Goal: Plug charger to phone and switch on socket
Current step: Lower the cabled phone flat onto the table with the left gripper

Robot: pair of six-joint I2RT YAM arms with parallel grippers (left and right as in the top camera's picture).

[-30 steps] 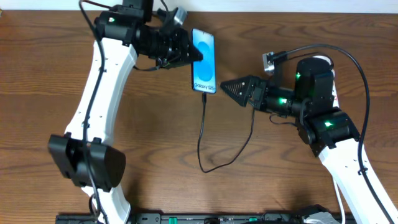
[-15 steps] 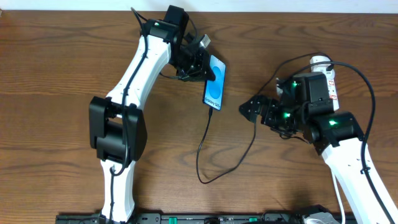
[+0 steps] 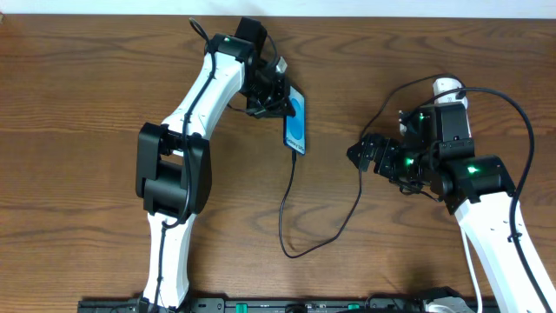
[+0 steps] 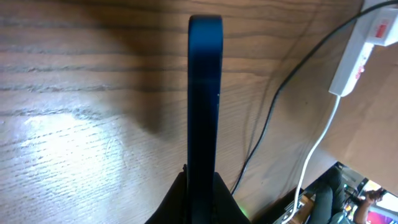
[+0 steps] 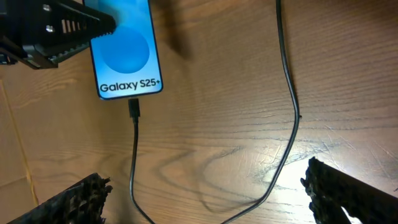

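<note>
Left claw [image 3: 280,96] pinches the phone [image 3: 297,126], charger [image 3: 290,196] plugged in.

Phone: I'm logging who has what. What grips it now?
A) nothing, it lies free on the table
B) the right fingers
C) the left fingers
C: in the left wrist view the left fingers are clamped on the phone, which stands on edge between them, while the right fingers stand wide open and apart from it.
</note>
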